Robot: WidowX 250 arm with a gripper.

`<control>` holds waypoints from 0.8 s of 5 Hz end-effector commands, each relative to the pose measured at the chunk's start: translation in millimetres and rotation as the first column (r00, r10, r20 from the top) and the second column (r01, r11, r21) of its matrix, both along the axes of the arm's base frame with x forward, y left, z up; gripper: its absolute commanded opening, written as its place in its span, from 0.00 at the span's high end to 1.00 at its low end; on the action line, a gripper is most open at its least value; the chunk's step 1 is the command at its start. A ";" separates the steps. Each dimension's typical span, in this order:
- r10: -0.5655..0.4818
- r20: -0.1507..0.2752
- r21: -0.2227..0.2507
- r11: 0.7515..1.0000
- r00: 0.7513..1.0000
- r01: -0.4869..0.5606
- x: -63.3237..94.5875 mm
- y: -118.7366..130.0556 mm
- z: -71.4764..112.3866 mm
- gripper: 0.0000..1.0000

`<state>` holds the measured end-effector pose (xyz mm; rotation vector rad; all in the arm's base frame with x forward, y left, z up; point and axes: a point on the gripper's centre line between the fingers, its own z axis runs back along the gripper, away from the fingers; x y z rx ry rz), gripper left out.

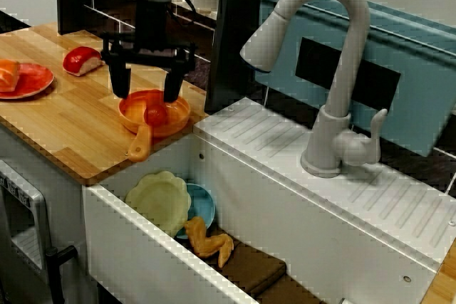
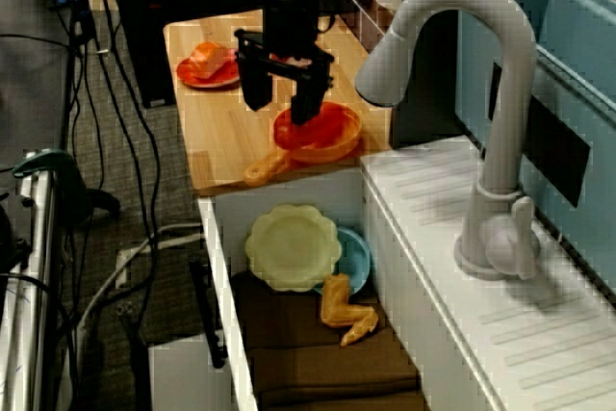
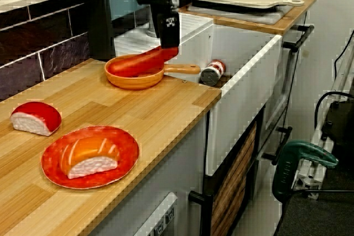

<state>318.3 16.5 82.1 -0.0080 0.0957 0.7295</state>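
Far left on the bench, a red plate [image 1: 35, 80] carries sushi, with a red-topped rice piece [image 1: 80, 60] just beside it. Next along, the pincer [image 1: 146, 97] hangs spread wide over the orange pan [image 1: 177, 119]. Its fingers straddle a small red item [image 1: 155, 114] lying inside; I cannot tell if they touch. I judge this the line-up before a grip: closing calls for going lower, centred. To the right, the sink [image 1: 128, 241] holds dishes, and the faucet [image 1: 342, 48] stands beyond it.

Small red piece [image 1: 155, 114] inside orange frying pan [image 1: 180, 112].
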 end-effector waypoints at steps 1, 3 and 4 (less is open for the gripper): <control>0.028 0.046 0.004 1.000 0.999 -0.029 20.1 10.0 9.1 0.00; 0.022 0.021 0.013 1.000 1.000 -0.022 22.1 15.3 5.2 0.00; 0.023 0.027 0.011 1.000 0.999 -0.024 19.0 16.5 6.9 0.00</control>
